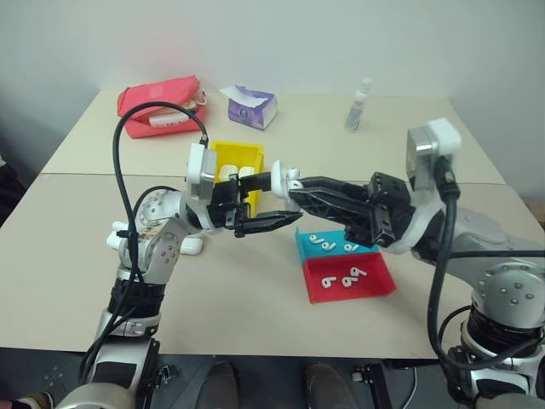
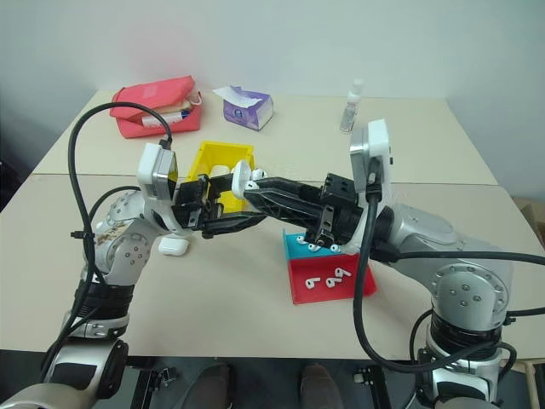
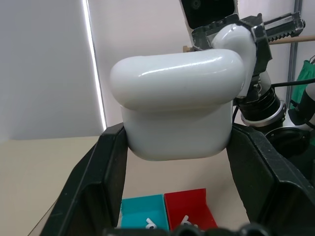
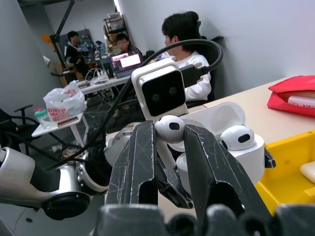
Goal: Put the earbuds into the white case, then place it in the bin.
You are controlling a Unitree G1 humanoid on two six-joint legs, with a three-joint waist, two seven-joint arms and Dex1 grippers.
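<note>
No writing can be read on anything here; the plastic bag (image 4: 65, 104) on a side table behind my left arm carries red print too small to make out.

My left gripper (image 3: 177, 162) has its jaws clenched on the white case (image 3: 178, 105), held in the air above the tabletop (image 1: 77, 247), just in front of the yellow bin (image 1: 235, 162). The case's lid stands open, and one earbud (image 4: 237, 137) already sits in its socket. My right gripper (image 4: 170, 142) has its jaws grasping a second earbud (image 4: 170, 129) by its rounded head, right beside the open case; I cannot tell whether the two are touching.

The yellow bin holds at least two white cases (image 1: 230, 173). Just below my right arm, a teal tray (image 1: 308, 245) lies against a red tray (image 1: 328, 291); the teal one holds several loose earbuds (image 1: 326, 244), the red one three more (image 1: 351, 277). Another white case (image 2: 174, 246) lies on the tabletop under my left forearm.

At the far edge of the tabletop sit a red pouch (image 1: 162, 104) with white things inside, a purple tissue pack (image 1: 251, 107) and a small clear bottle (image 1: 358, 106).

People (image 4: 189, 46) sit at desks behind.
</note>
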